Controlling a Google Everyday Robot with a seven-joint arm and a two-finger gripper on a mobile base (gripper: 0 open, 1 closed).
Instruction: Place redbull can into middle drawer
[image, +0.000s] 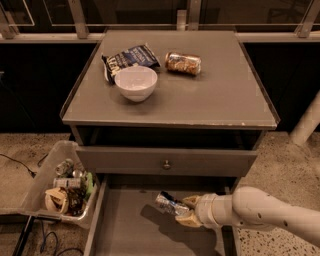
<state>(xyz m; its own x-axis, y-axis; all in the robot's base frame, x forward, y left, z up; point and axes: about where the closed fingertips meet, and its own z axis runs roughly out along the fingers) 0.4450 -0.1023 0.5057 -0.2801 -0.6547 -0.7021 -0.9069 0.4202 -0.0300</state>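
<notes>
The redbull can (167, 203) is a slim, shiny silver-and-blue can held tilted on its side. My gripper (185, 210) is shut on its right end, and my white arm reaches in from the lower right. The can hangs a little above the bare grey floor of the open middle drawer (130, 230), near its middle, and casts a shadow on the floor. The drawer is pulled out below the closed drawer front with the small round knob (166, 164).
On the grey cabinet top (225, 95) stand a white bowl (135, 83), a dark snack bag (129, 57) and a gold-brown can (183, 63) lying on its side. A clear bin (57, 185) of trash sits on the floor at the left.
</notes>
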